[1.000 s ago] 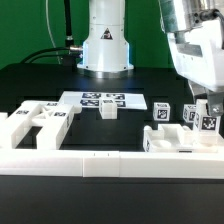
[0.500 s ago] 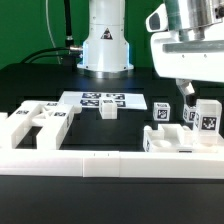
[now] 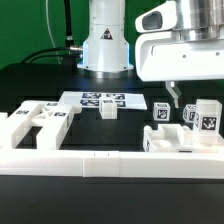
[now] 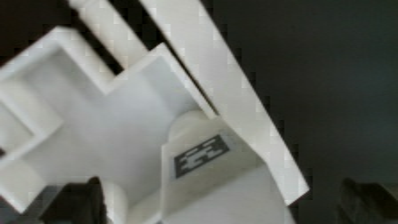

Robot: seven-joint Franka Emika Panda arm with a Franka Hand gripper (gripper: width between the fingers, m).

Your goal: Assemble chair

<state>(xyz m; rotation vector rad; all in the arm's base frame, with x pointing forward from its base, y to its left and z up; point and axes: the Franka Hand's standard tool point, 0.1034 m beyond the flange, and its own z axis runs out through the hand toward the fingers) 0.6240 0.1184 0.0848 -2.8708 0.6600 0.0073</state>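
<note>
- Exterior view: my two-finger gripper [image 3: 176, 95] hangs above the right-hand group of white blocky plastic chair pieces [image 3: 185, 128] with black-and-white square tags, and is clear of them.
- My jaws are wide apart with nothing between them. One pale grey finger [image 3: 172, 93] shows under the white hand. The other I can't make out.
- The group is at the exterior view's right. Short square posts stand upright with tags facing the camera, around a low white base piece. I can't tell if the posts are seated in its slots or just standing beside it.
- At the exterior view's left, white slotted panel pieces [image 3: 35, 125] lie flat on the black table [image 3: 30, 88], well apart from the right group. Their recesses show dark inside.
- Between the two, one short white square post [image 3: 108, 110] stands alone at the near edge of the marker board [image 3: 95, 98]. I can't tell if it is on the board or just in front of it.
- A long low white border rail [image 3: 110, 165] runs across the front. The panel pieces and the right group sit just behind it.
- The wrist view is blurred. A white slotted panel [image 4: 98, 110] with dark openings lies under me, and a tagged white post [image 4: 205, 150] is close to the lens.
- My fingertips [image 4: 50, 200] are dark blurs on either side of that post, with gaps between.
</note>
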